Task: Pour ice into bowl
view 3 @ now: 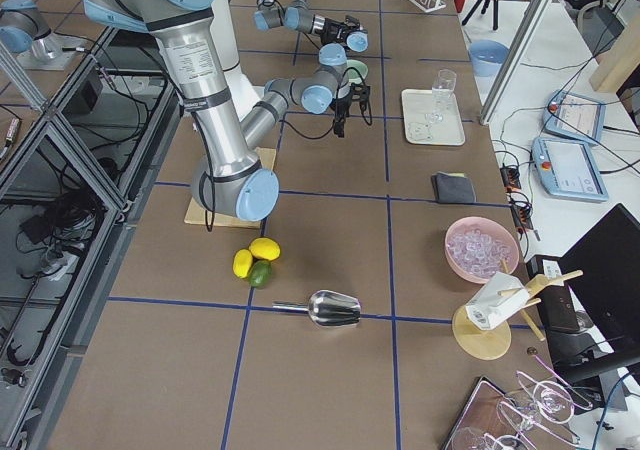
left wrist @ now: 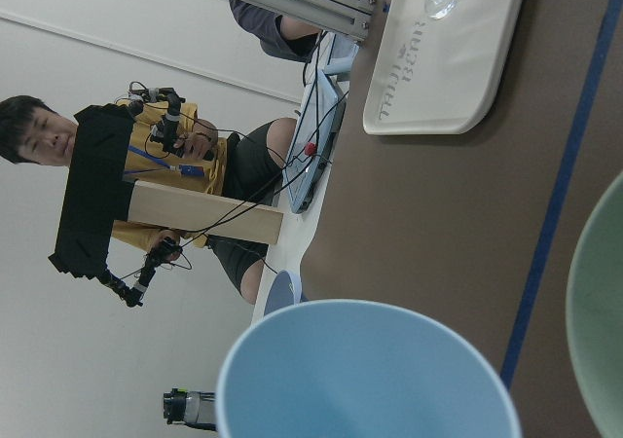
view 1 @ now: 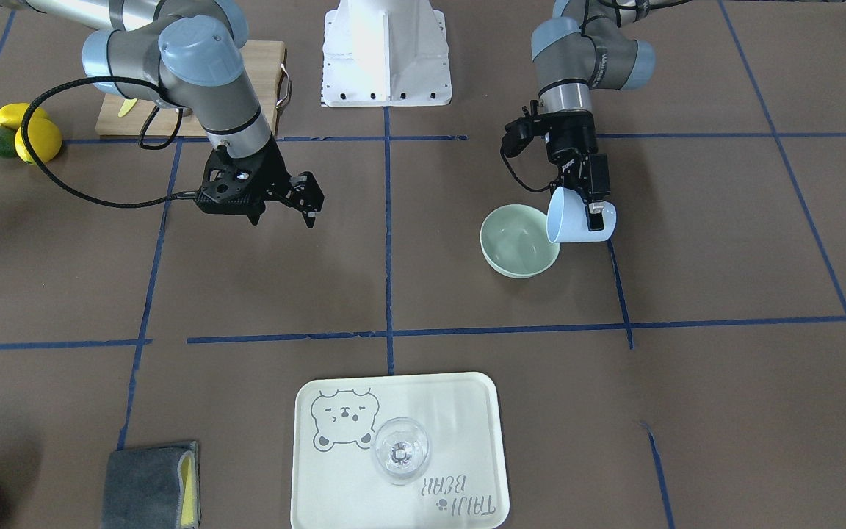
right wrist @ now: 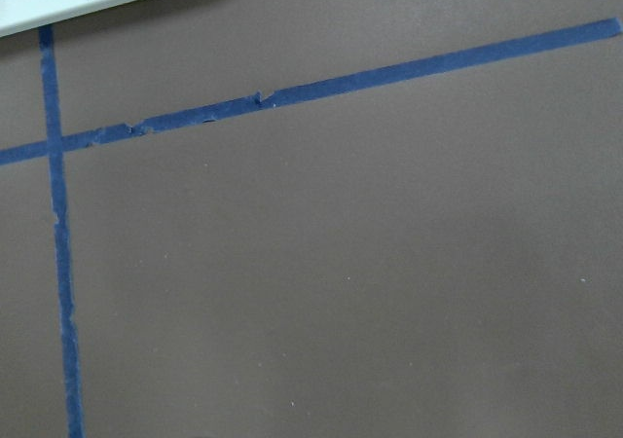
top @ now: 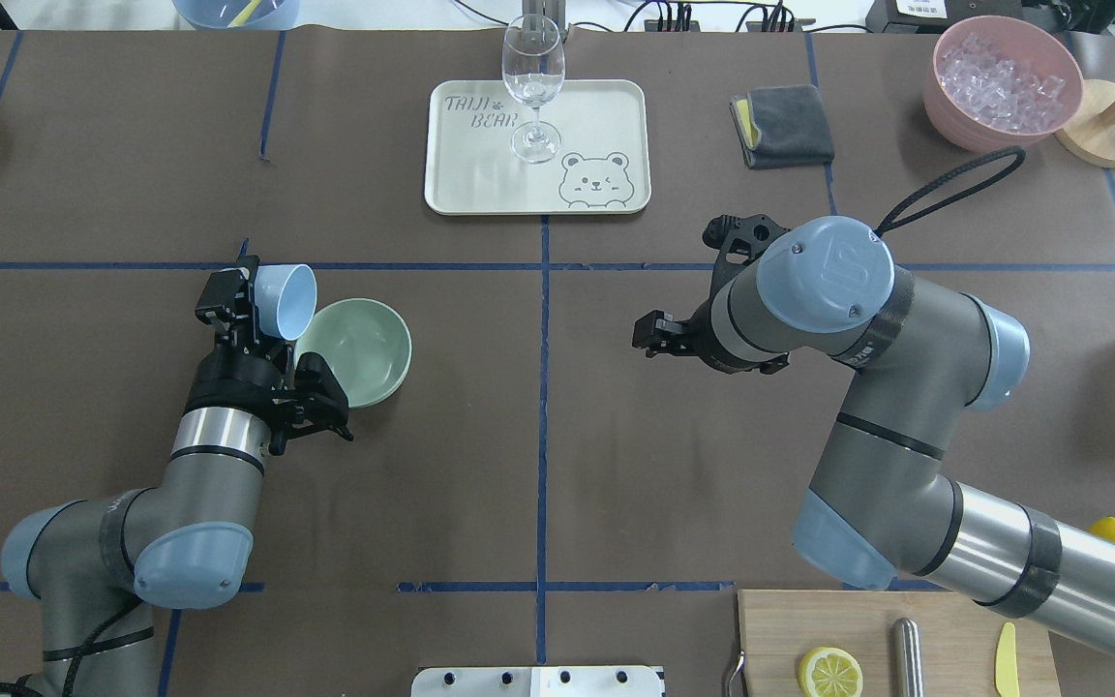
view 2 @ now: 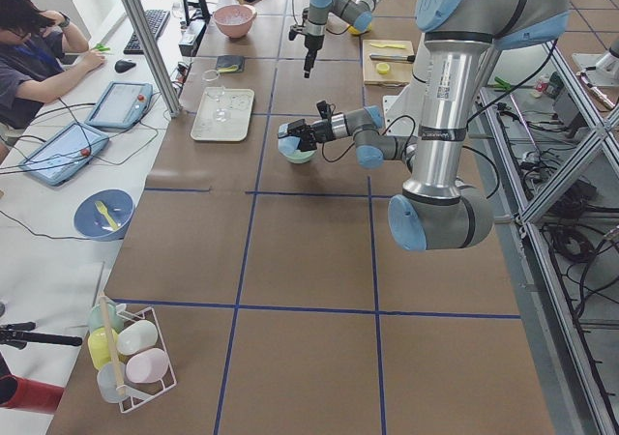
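Note:
My left gripper [view 1: 590,200] is shut on a light blue cup [view 1: 579,217] and holds it tipped on its side, mouth toward the pale mint-green bowl [view 1: 517,242] and over its rim. The cup [top: 286,299] and bowl [top: 360,350] also show from overhead. No ice shows in the bowl or in the cup's mouth [left wrist: 365,375]. My right gripper [view 1: 254,216] hangs pointing down over bare table left of the centre line in the front view; it is open.
A pink container [top: 1001,79] heaped with clear cubes stands at the far right. A cream tray [top: 480,174] holds a wine glass [top: 532,85]. A grey cloth [top: 782,124], a cutting board [top: 945,649] and lemons [view 1: 35,138] lie around.

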Tool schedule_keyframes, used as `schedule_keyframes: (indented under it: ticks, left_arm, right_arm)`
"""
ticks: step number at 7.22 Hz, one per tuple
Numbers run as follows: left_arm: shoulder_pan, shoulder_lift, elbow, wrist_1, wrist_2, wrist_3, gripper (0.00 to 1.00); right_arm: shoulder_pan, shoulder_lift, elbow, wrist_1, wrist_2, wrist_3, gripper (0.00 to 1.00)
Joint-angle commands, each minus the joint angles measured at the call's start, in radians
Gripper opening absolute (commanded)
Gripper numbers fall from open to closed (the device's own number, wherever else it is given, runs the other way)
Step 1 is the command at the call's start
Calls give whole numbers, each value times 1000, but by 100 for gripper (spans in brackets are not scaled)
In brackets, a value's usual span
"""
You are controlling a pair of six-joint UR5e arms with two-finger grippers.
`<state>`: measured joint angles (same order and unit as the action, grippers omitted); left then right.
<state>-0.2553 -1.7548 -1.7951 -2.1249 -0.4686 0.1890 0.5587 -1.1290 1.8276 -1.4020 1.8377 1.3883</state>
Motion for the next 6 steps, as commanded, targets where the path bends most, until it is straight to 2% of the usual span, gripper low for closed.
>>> schedule_keyframes:
  ticks: [1, 2, 6]
  left_arm:
    - [11, -2, 5, 73, 53, 105, 0]
    - [13, -2, 3, 148, 94, 107, 0]
    - [19, -40, -6, 318, 103, 107, 0]
  right_arm:
    - [0, 2, 2, 0, 0, 2, 100]
    - [0, 6, 2, 0, -2, 3, 100]
    - [-3, 9, 1, 0, -2, 11, 100]
